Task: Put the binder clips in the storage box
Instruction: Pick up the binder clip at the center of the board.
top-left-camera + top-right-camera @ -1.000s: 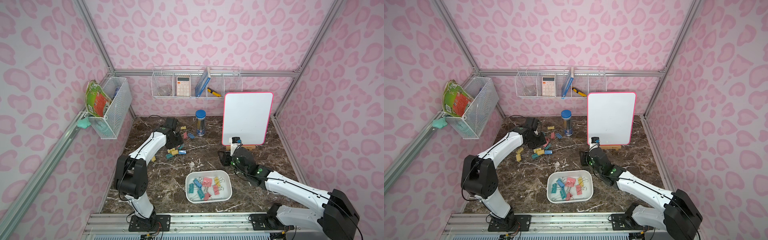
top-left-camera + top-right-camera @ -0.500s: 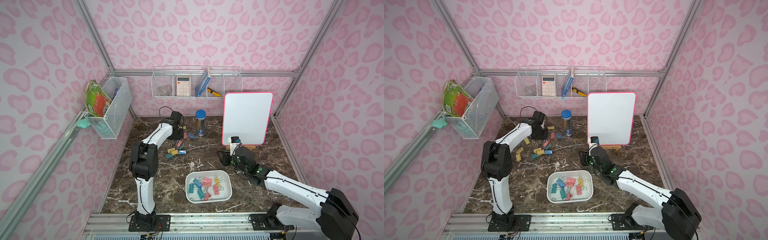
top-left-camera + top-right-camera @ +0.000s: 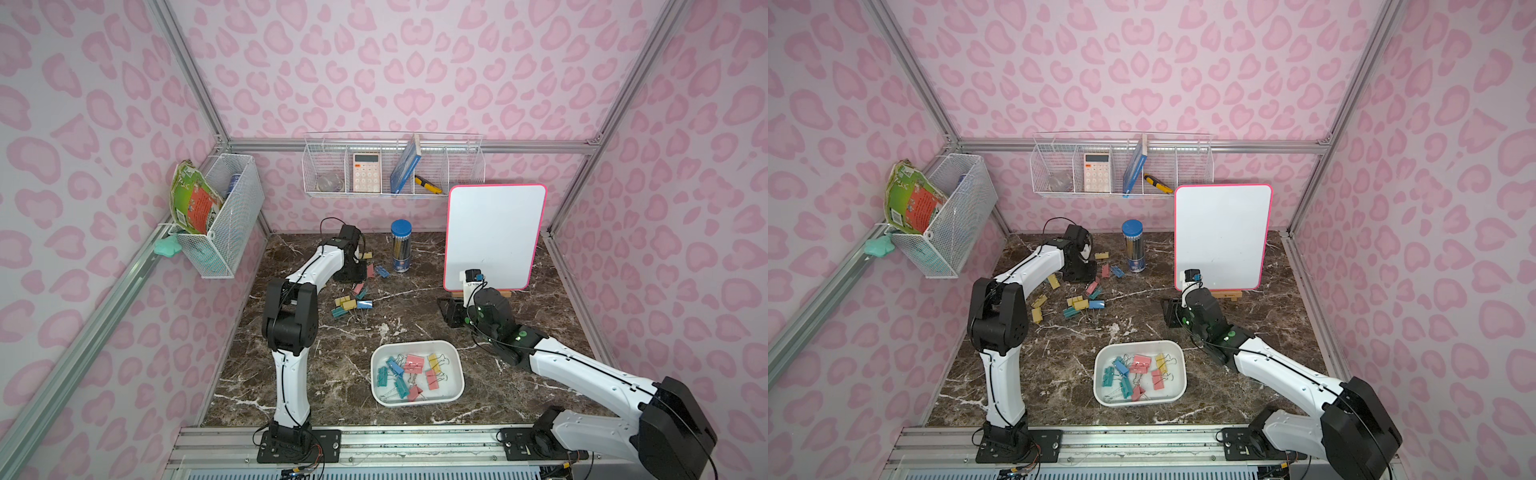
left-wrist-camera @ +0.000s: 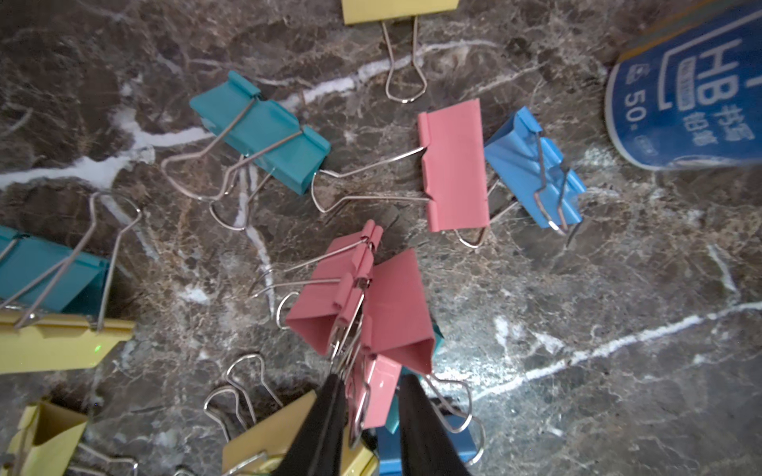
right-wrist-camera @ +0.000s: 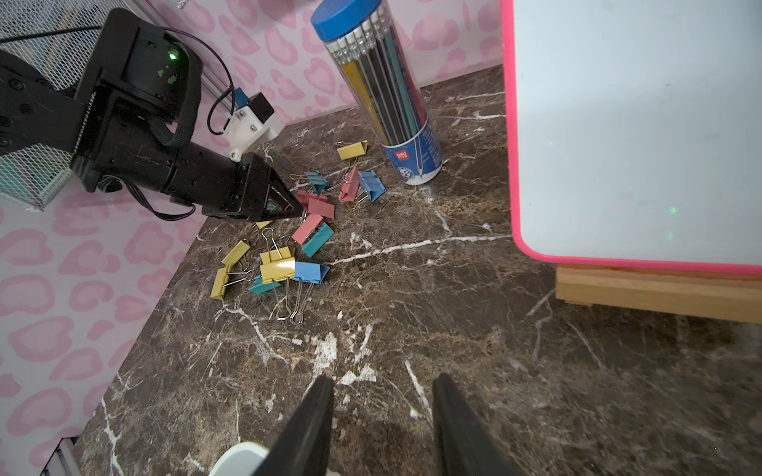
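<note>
Left fingers (image 4: 325, 420) are closing on a pink clip (image 4: 377, 387) at the far pile, and its wire loops look tangled with a pink pair (image 4: 396, 313) just ahead. Here's the danger: on the lift the pair may ride up, then shake loose short of the box (image 3: 460, 374), which sits well apart at the front of the bench (image 3: 415, 299), part filled. Right fingers (image 5: 313, 424) hang released, empty.
</note>
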`<state>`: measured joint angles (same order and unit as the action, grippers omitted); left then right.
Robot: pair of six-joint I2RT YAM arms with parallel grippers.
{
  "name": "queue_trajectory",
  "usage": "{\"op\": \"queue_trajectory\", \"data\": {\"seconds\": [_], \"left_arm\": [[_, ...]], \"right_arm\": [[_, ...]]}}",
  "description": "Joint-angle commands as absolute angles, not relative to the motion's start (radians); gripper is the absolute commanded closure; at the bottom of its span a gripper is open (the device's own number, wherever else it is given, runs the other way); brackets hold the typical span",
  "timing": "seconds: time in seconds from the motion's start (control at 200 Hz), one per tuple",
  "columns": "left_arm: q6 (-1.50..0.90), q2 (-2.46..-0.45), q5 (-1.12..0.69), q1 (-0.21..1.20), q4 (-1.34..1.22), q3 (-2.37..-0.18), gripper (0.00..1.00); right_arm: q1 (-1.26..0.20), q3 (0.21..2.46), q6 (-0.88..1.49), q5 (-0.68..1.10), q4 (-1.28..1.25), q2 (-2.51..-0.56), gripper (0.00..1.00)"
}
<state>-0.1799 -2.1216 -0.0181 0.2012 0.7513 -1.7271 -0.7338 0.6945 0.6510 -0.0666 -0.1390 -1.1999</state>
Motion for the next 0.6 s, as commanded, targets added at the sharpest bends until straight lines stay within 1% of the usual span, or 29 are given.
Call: {"op": "queue_trajectory", "data": {"seconds": [0.0,0.055,0.135,0.265,0.4,0.51,0.55,0.595], "left_arm": [[-0.171,-2.119,-0.022,0.200,0.774,-1.722,0.76],[-0.171,-2.118,-0.018,0.199,0.775,-1.720,0.86],[-0.180,-2.114,0.000,0.200,0.785,-1.726,0.97],[-0.187,-2.066,0.004,0.199,0.794,-1.722,1.00],[-0.203,-1.984,-0.051,0.199,0.847,-1.712,1.00],[-0.235,-1.883,-0.131,0.201,0.875,-1.664,1.00],[-0.252,-1.835,-0.162,0.204,0.880,-1.638,1.00],[-0.270,-1.776,-0.211,0.212,0.884,-1.608,1.00]], "right_arm": [[-0.735,0.703,0.654,-0.043,-0.152,-1.203,0.57],[-0.735,0.705,0.656,-0.036,-0.156,-1.206,0.57],[-0.735,0.705,0.662,-0.031,-0.152,-1.203,0.57],[-0.733,0.695,0.685,-0.031,-0.150,-1.189,0.58],[-0.708,0.687,0.726,-0.025,-0.145,-1.173,0.57],[-0.648,0.667,0.744,0.034,-0.183,-1.156,0.32],[-0.627,0.660,0.739,0.061,-0.205,-1.153,0.28],[-0.606,0.661,0.726,0.079,-0.217,-1.151,0.24]]}}
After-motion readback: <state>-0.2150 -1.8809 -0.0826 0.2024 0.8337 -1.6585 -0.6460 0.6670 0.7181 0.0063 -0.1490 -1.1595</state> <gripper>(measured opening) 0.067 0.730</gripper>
